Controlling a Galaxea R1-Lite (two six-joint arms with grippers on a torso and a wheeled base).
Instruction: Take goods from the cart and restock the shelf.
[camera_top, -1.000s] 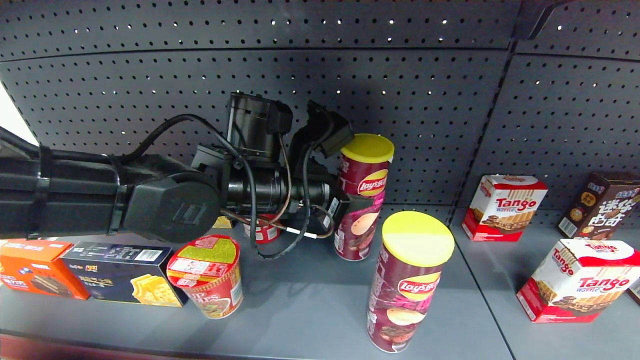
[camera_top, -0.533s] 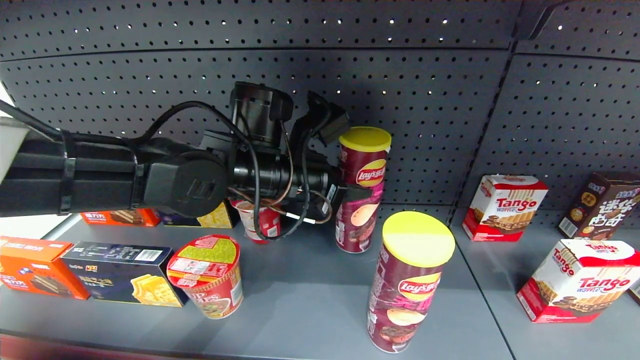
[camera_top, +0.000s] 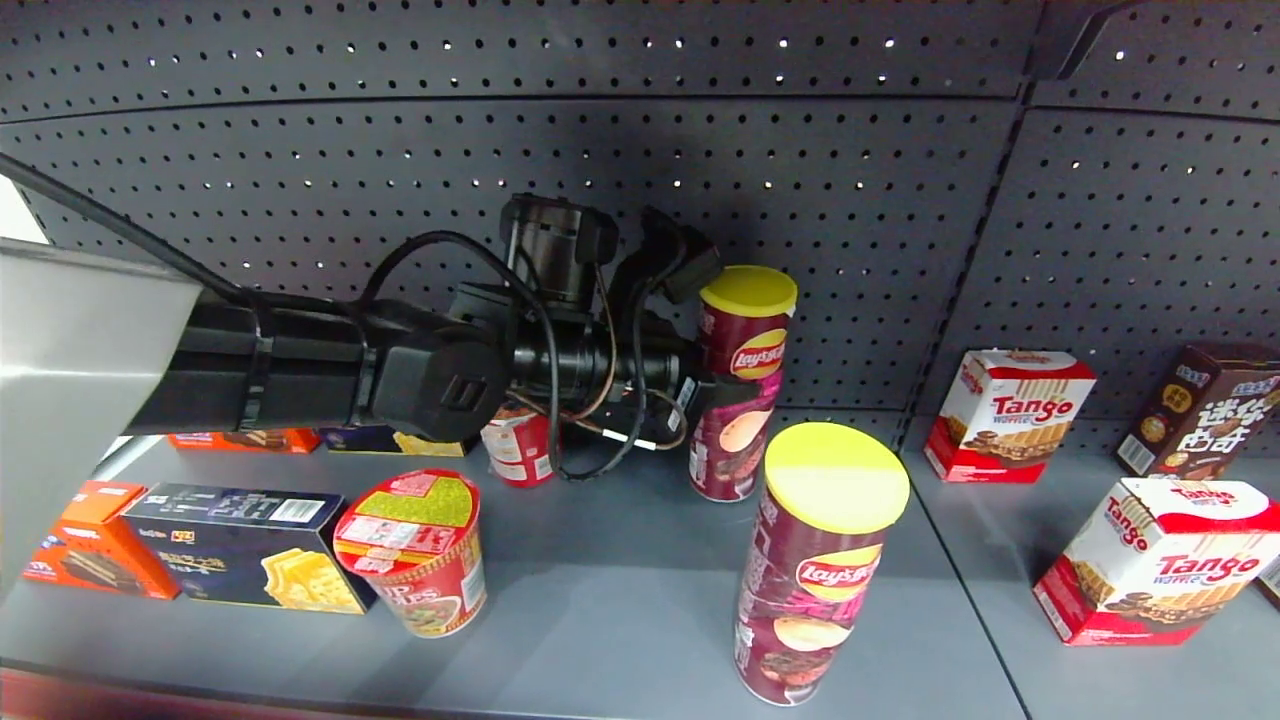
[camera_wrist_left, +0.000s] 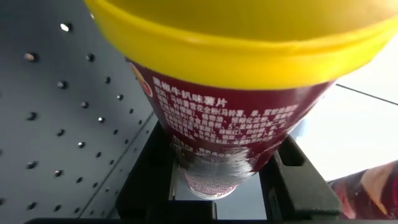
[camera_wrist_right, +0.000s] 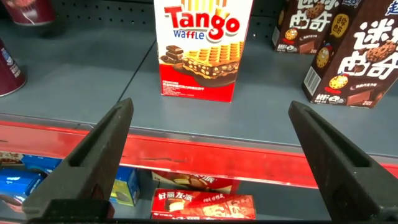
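The maroon chip can with a yellow lid is held upright at the back of the shelf, close to the pegboard wall. The left gripper is clamped on its middle, and bare board is left between the front can and the noodle cup. In the right wrist view the right gripper is seen with jaws wide apart before the red shelf edge, facing a red-and-white wafer box.
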